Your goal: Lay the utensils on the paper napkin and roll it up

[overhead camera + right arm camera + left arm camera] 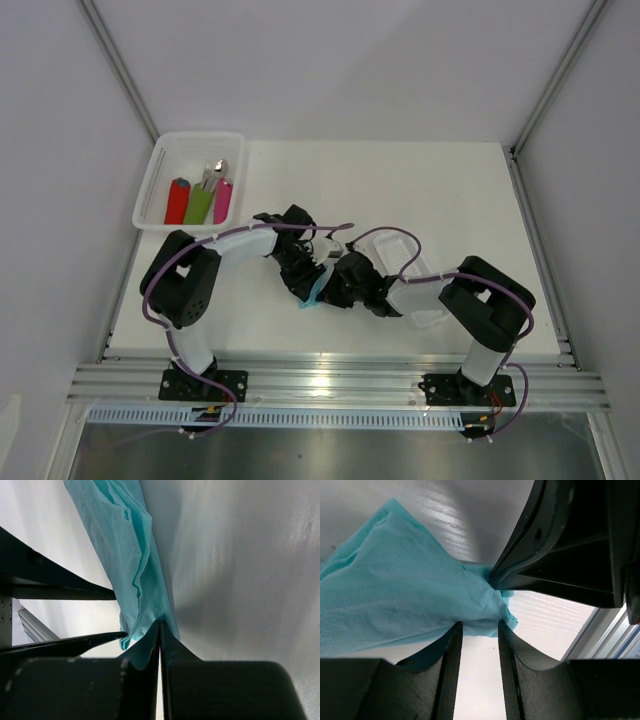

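Observation:
The teal paper napkin [314, 294] lies bunched and creased at the middle of the table, between both arms. My right gripper [160, 625] is shut, with a fold of the napkin [125, 540] pinched at its fingertips. My left gripper [480, 627] stands open, and both its tips touch the napkin's [405, 585] lower edge with a bare gap behind them. In the left wrist view the right gripper [492, 577] comes in from the upper right onto the paper. The utensils are in the white basket.
A white basket [160, 180] at the back left holds a red roll [177, 202], a green roll [198, 205] and a pink roll [222, 200]. A white tray [395, 250] sits partly under the right arm. The table's near edge meets an aluminium rail [330, 375].

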Robot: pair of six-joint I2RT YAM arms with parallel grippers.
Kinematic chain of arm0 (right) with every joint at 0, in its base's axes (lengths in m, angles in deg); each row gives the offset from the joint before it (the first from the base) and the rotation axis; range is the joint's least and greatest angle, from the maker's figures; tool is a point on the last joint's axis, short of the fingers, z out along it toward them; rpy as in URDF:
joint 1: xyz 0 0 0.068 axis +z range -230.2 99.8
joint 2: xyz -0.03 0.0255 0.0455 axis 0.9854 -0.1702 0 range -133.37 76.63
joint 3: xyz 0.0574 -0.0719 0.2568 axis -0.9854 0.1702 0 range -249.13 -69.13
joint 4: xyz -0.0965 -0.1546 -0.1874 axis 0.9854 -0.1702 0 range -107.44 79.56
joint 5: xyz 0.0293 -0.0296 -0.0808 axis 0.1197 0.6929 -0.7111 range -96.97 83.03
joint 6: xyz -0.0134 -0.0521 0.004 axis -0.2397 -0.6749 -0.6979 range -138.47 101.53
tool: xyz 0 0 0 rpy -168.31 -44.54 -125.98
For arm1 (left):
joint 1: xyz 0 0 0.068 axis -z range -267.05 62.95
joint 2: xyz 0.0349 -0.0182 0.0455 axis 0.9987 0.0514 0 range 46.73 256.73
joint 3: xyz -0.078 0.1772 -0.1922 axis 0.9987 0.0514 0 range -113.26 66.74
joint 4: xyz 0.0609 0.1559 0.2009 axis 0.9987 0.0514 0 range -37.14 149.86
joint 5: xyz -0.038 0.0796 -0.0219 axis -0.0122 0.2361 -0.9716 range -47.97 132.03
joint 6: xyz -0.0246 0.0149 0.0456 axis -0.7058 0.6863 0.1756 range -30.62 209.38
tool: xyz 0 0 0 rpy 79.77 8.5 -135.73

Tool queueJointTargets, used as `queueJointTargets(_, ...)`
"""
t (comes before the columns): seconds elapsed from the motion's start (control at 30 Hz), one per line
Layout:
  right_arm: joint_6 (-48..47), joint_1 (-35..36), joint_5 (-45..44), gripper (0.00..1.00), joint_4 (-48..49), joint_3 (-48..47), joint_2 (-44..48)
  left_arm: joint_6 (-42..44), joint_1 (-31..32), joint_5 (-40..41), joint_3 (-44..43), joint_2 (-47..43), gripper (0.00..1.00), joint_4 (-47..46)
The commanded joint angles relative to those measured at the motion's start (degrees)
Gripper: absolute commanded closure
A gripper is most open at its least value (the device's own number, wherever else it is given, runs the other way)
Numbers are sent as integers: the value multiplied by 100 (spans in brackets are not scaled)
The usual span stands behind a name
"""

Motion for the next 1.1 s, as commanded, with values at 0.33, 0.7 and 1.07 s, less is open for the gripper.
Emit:
queueJointTargets(0.33,-42,60,1,100,-1,-78,78,-73,171,-294,-141,64,62,-73)
queueJointTargets(0.7,20,60,2,100,104,18,201,-64,179,-330,-36,38,63,-135)
queueJointTargets(1.07,389,-37,151,100,517,334,263,-143,179,-366,-159,-15,62,-231)
